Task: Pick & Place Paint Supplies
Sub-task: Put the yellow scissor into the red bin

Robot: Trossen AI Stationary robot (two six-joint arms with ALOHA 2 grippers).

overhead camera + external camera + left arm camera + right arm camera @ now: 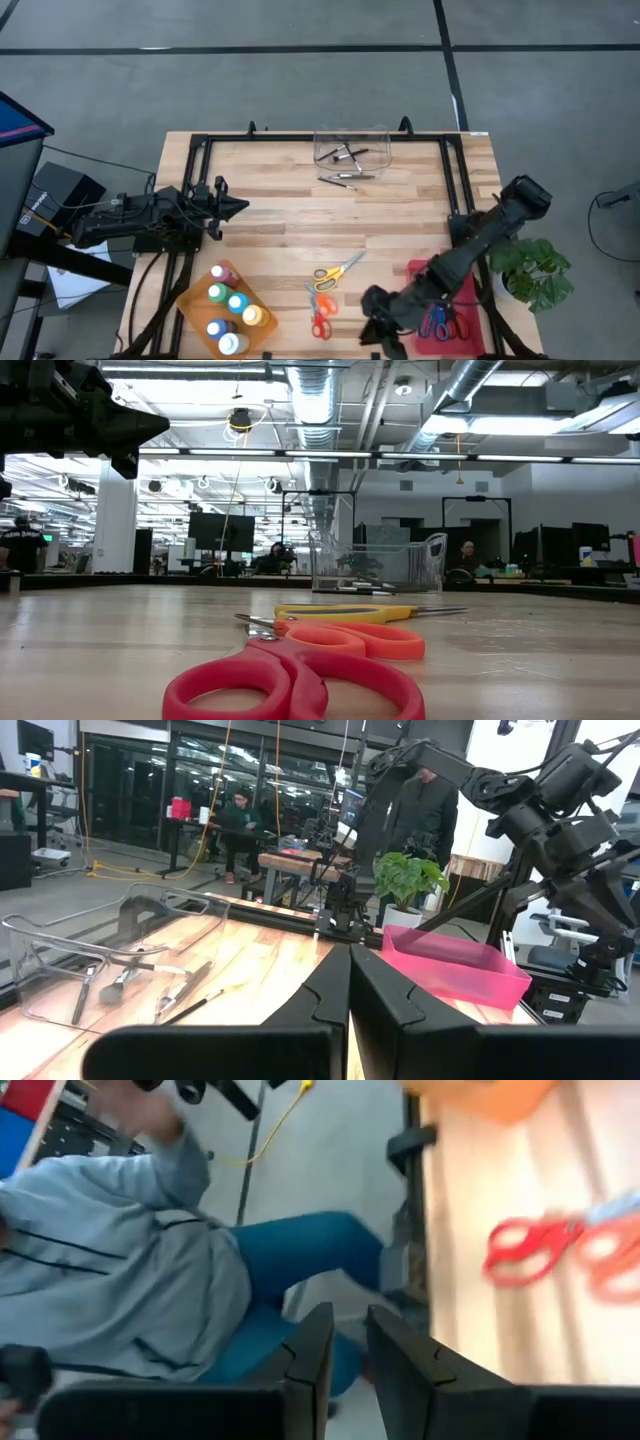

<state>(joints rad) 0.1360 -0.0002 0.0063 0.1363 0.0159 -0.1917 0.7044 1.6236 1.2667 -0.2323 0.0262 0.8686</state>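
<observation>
Three pairs of scissors lie flat on the wooden table near its front: yellow-handled (338, 270), orange-handled (322, 287) and red-handled (320, 325). Two more pairs, one blue and one red (437, 322), lie in the pink tray (462, 290). Several paint bottles (232, 305) stand in an orange tray (192, 300) at the front left. Thin dark brushes lie in a clear bin (350, 147), and more brushes (345, 178) lie on the table before it. My right gripper (385, 338) hangs over the front edge, right of the red scissors, open by a narrow gap (348, 1325) with nothing in it. My left gripper (238, 205) waits shut at the left.
A black frame (452, 180) runs round the table's edges. A potted plant (538, 270) stands off the right side. A person in a grey top (120, 1280) is just beyond the front edge. Bare wood lies in the table's middle.
</observation>
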